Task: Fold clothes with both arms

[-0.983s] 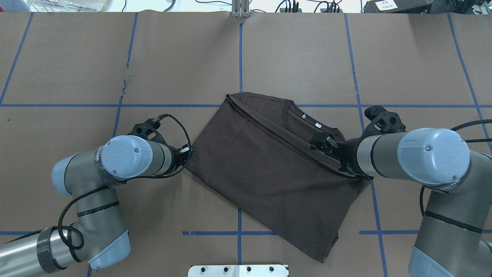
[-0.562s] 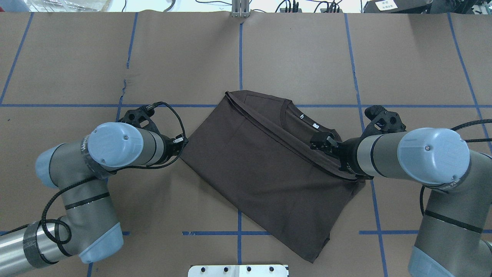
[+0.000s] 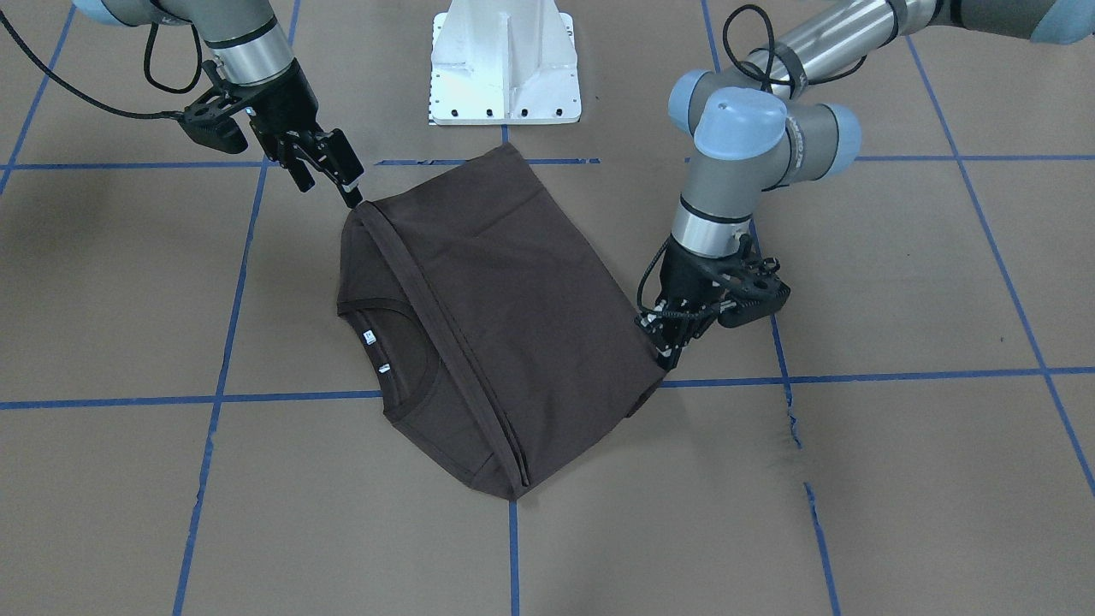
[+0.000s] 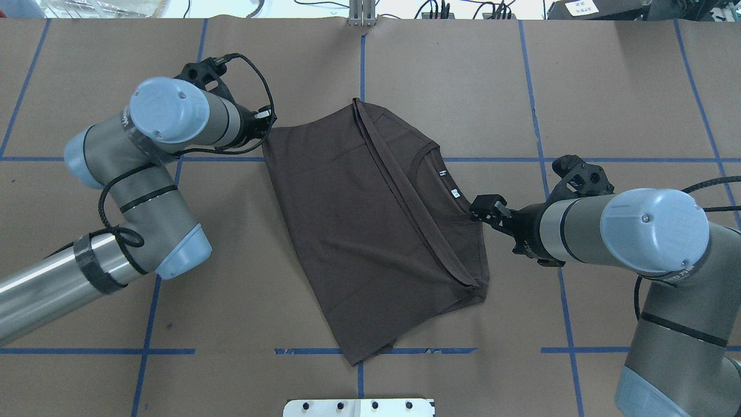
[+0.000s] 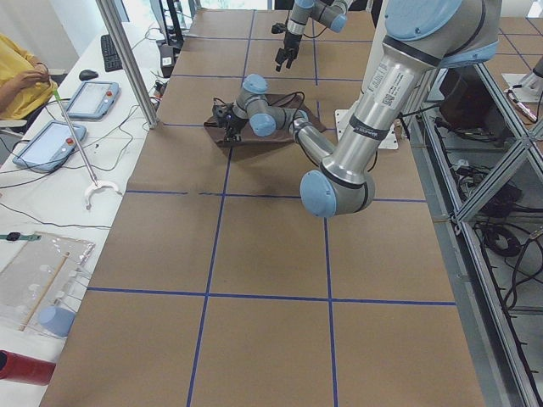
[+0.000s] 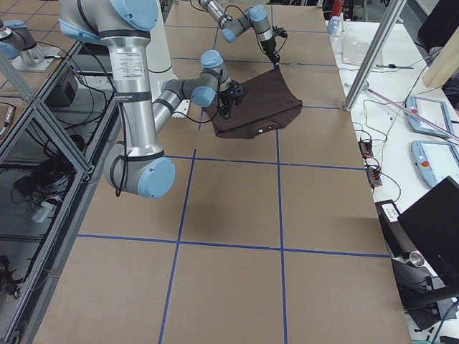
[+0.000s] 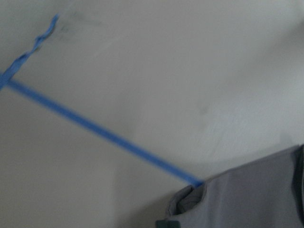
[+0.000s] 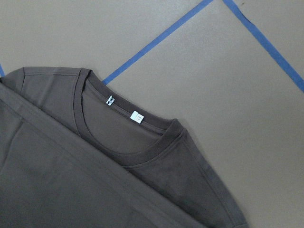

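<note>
My left gripper (image 3: pixel 668 352) pinches a T-shirt (image 3: pixel 513 299) corner between its jaws; my right gripper's (image 3: pixel 330 192) 2 fingers hang parted.

You have two matching arms here. In the overhead view the left arm (image 4: pixel 145 191) fills the left side and the right arm (image 4: pixel 579 231) the lower right. Both are built of grey cylinders, each joint closed by a rounded light blue cap (image 4: pixel 168 110) with one small screw near its middle. Thin black rings mark the seams. At lower left the link turns to bright silver tube, wrapped in a black band (image 4: pixel 92 271). A braided black cable (image 4: pixel 715 185) runs in from the right edge, and others loop along the left arm. Pale lettering rings the housings, too small for you to read. Each wrist ends in black brackets and a black pincer: the left pincer (image 4: pixel 267 123) and the right pincer (image 4: pixel 479 208).
</note>
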{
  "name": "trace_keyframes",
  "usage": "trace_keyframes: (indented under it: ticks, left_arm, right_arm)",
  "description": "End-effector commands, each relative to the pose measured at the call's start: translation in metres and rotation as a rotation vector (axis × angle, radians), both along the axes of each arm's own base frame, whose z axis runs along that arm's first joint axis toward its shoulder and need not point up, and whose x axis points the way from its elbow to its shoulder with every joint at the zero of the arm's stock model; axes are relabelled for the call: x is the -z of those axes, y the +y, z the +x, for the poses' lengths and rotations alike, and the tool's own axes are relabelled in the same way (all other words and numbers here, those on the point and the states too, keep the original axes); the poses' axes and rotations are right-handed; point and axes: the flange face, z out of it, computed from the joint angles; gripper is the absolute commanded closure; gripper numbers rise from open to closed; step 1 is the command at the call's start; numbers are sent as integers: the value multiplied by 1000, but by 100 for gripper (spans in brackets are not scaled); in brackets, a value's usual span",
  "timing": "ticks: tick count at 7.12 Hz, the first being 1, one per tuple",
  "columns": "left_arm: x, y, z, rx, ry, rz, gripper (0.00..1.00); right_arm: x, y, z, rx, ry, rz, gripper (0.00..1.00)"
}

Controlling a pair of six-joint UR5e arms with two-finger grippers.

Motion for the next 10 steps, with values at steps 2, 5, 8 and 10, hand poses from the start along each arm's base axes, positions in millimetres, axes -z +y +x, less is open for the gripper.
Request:
trace_keyframes:
  ticks: [2,5,8,10]
  left_arm:
    - [30,-129,41,56,12,68,100]
    - [27,-149,34,78,25,94,67]
    - [-11,-85,-24,116,132,98,0]
    - [-9,-77,-26,116,182,140,0]
  right_arm:
    - [2,-1,1,-1,-5,1,0]
    - [20,-3,-4,-4,-35,20,0]
    - [44,-4,-50,8,-51,53,0]
    - [48,-7,-107,69,16,123,0]
